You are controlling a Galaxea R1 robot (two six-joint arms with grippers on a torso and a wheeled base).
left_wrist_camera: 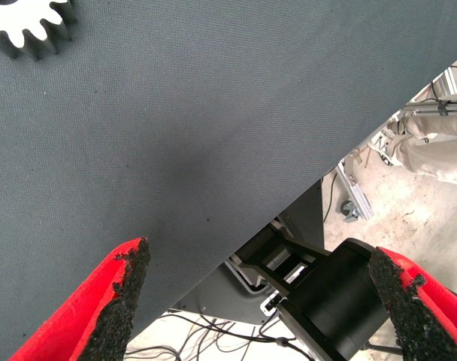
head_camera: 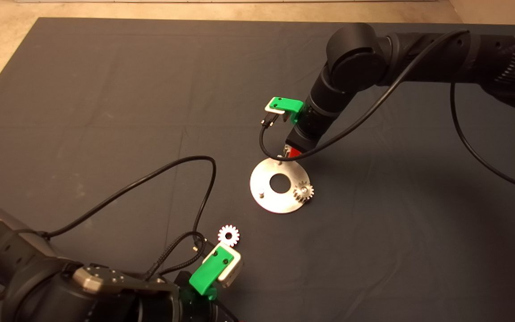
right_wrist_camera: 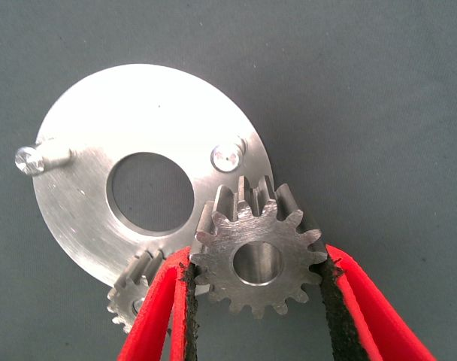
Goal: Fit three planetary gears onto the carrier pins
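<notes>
Here the second of three placements is in hand: one gear (head_camera: 303, 191) already sits on a pin at the rim of the round silver carrier plate (head_camera: 268, 197), a second gear (right_wrist_camera: 257, 261) is pinched between the black pads of the right gripper (right_wrist_camera: 257, 301), and a third gear (head_camera: 228, 235) lies flat on the dark mat (head_camera: 105, 112), well apart from the plate and just beyond the left gripper. In the right wrist view the held gear hangs flat-faced over the plate's edge, its centre hole open and unobstructed, just beside a bare pin (right_wrist_camera: 227, 157) but not yet over it; the other bare pin (right_wrist_camera: 31, 159) stands across the plate's large centre hole. As I judge it, the next move calls for shifting the gear sideways until its bore lines up with the near pin, keeping it level, then lowering it straight down so it does not jam, and only then releasing. The left gripper (left_wrist_camera: 258, 301) waits at the mat's near edge with its fingers spread wide and nothing between them; its wrist view catches the loose gear at one corner and the floor beyond the mat.
</notes>
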